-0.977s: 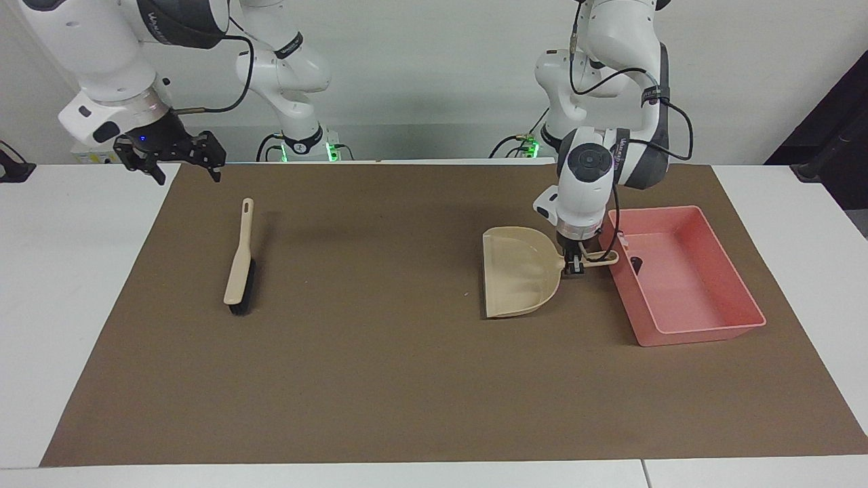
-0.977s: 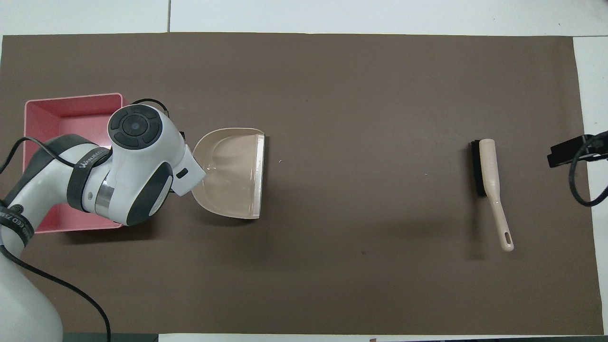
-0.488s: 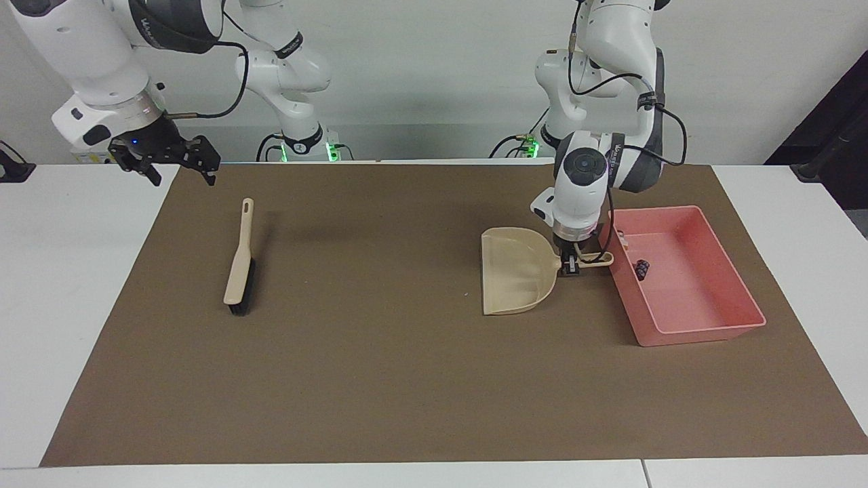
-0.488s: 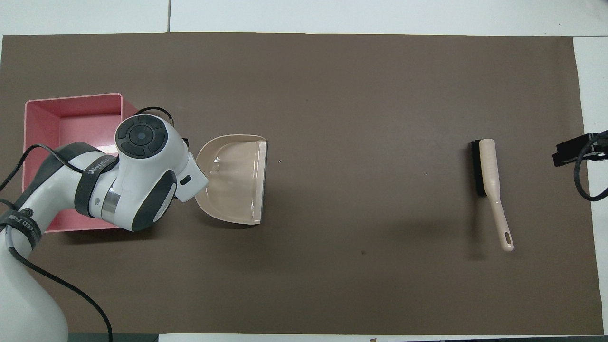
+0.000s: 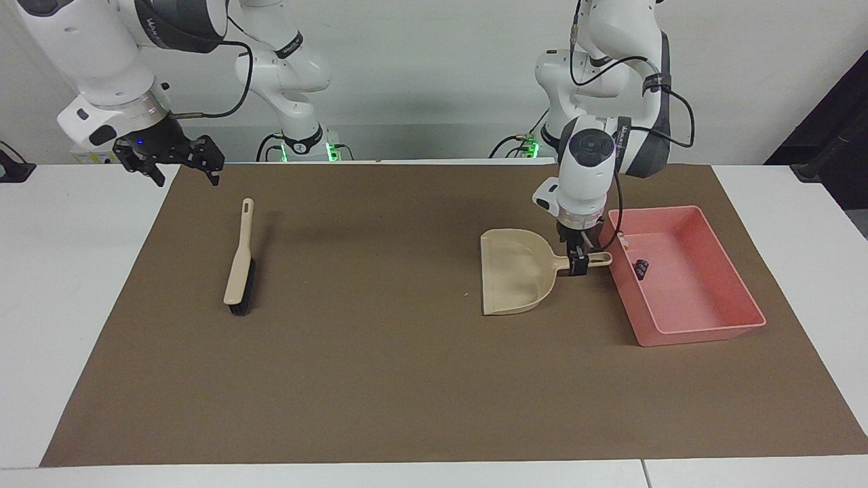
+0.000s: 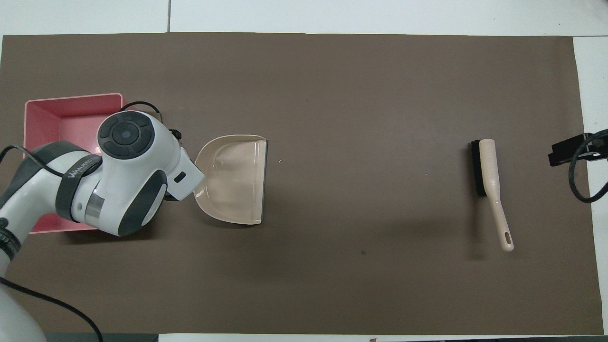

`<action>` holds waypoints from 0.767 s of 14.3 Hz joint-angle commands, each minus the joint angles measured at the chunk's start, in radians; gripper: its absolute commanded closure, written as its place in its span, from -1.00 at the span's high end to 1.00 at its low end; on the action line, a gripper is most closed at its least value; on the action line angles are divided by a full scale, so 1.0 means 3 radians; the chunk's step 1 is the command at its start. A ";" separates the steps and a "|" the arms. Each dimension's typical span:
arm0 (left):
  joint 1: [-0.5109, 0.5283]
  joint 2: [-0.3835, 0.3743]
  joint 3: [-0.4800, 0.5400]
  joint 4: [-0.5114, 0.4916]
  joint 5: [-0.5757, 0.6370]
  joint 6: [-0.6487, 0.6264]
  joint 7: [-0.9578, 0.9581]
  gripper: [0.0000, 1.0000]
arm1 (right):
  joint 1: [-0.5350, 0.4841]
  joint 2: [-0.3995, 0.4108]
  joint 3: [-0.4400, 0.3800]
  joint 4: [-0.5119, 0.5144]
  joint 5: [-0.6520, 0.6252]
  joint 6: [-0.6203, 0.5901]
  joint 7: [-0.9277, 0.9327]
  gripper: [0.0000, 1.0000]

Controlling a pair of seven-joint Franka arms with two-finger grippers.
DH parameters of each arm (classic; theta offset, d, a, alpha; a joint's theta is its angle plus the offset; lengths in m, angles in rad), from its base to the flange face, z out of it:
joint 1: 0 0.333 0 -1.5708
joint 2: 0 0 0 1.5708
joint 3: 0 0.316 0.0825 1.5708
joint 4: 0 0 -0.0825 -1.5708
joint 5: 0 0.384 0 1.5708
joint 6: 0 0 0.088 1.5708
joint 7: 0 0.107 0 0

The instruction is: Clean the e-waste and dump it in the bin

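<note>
E-waste [image 5: 641, 268] lies in the bin [image 5: 705, 332] near the left arm's table edge. Left gripper [image 5: 578, 263] straddles the dustpan [image 5: 515, 279] handle, fingers parted. Right gripper [image 5: 182, 163] waits, open.

Left pincer [image 5: 578, 263] let go of dustpan [image 5: 517, 271] handle, lifted slightly; dustpan flat on mat.
</note>
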 commanded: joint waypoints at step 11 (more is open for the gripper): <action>0.0811 -0.0415 0.0023 0.0232 -0.0520 -0.0451 -0.3139 0.96 | 0.0052 -0.0076 -0.0057 -0.0051 0.0018 0.0118 0.0087 0.99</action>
